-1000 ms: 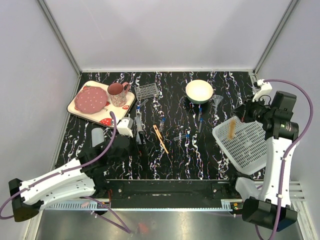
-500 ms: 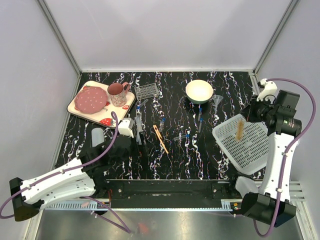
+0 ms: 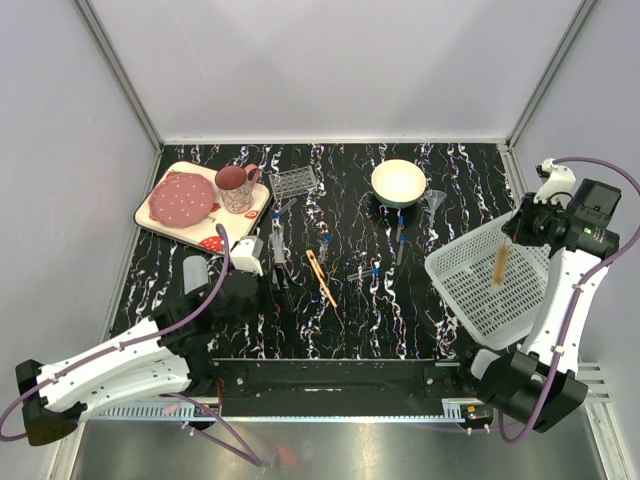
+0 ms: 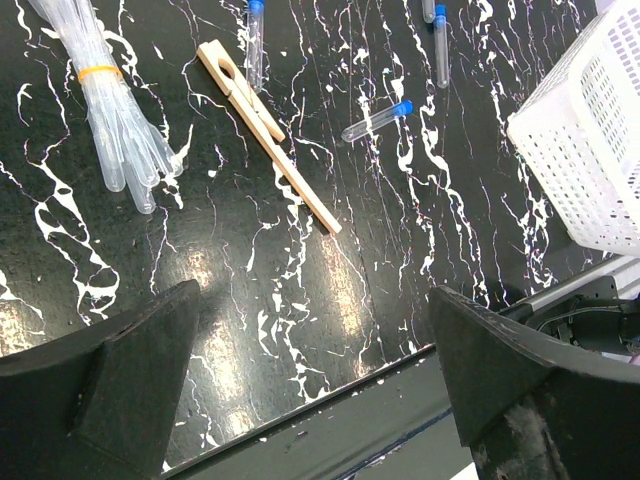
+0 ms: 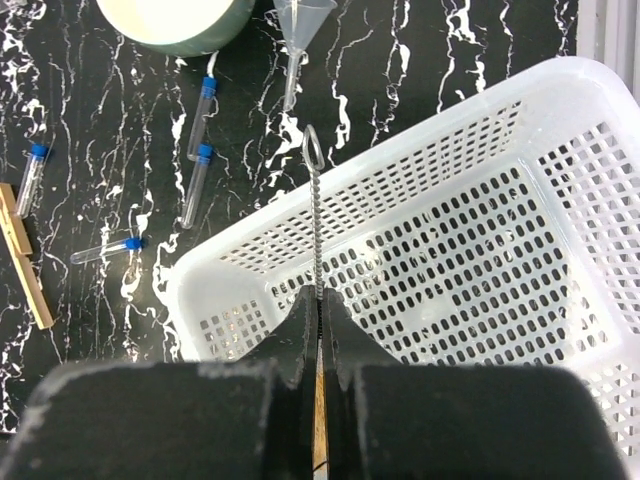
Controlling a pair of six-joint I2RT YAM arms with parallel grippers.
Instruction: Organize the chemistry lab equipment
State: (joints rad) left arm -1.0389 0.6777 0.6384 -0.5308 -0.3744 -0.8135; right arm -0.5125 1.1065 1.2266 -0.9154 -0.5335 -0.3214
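My right gripper (image 5: 319, 292) is shut on a thin twisted-wire brush (image 5: 318, 215) with a loop at its tip. From above, its tan end (image 3: 500, 265) hangs over the white basket (image 3: 470, 290). My left gripper (image 4: 315, 370) stands wide open and empty, well above the table's near edge. Ahead of it lie a tan wooden clamp (image 4: 268, 130), a banded bundle of clear pipettes (image 4: 110, 110) and a blue-capped tube (image 4: 376, 120). More blue-capped tubes (image 5: 196, 185) and a clear funnel (image 5: 303, 20) lie left of the basket (image 5: 450, 260).
A cream bowl (image 3: 398, 182) stands at the back by the funnel (image 3: 434, 203). At back left are a clear tube rack (image 3: 293, 182), and a tray with a dotted plate (image 3: 182, 198) and pink mug (image 3: 235, 185). The basket sits tilted at the table's right edge.
My right gripper has carried the brush rightwards, further over the basket, and the brush now hangs more upright. The left arm has not moved.
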